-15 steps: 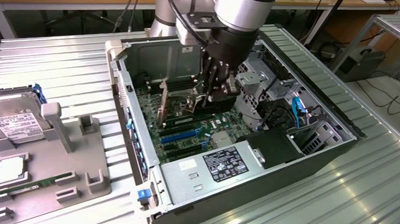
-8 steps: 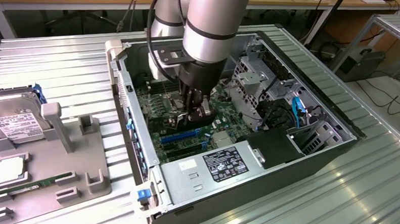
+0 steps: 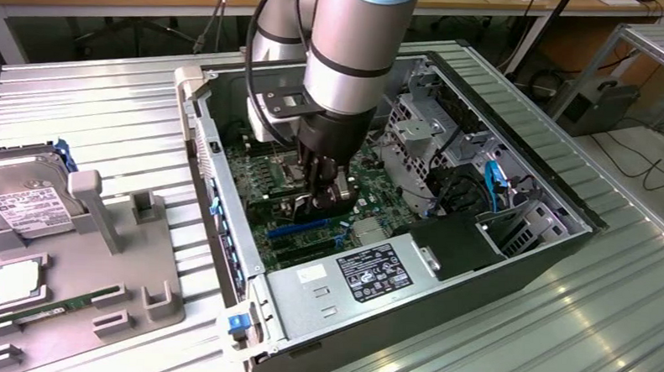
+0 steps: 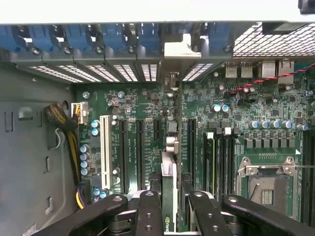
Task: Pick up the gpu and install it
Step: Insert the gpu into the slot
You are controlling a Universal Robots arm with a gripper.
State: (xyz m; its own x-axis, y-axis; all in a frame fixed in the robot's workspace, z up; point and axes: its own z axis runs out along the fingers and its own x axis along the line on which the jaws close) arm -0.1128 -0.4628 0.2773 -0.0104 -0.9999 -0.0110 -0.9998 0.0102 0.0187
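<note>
My end effector (image 4: 172,195) is drawn narrow around the gpu (image 4: 169,173), its black fingers (image 4: 149,211) pressed in from either side of the card. I see the gpu edge-on: a thin dark board standing on its long edge, with a pale silver-grey part at the end away from me. A small light mark sits on it between my fingers, too small to read. The card stands over the green motherboard (image 4: 231,123), in line with the gap between two long black slots (image 4: 140,152); I cannot tell whether its edge is seated. Beside those runs one white slot (image 4: 104,147), and the fine white print on the board nearby is beyond reading. A yellow-and-black cable bundle (image 4: 64,123) lies past the white slot, and the metal-framed processor socket (image 4: 263,184) lies on the other side. Farther off, a row of blue clips (image 4: 74,37) lines the case wall, and a red-and-black twisted wire (image 4: 275,77) crosses the board near that wall.

In the exterior view I reach down into the open computer case (image 3: 450,309), which lies on its side on the ribbed metal surface (image 3: 594,332). Its power supply (image 3: 327,291) carries a black-and-white label with unreadable print. On the exterior view's left, a grey tray (image 3: 137,287) holds a silver hard drive (image 3: 22,210) with a white label, its print illegible, and a green memory stick (image 3: 52,308).
</note>
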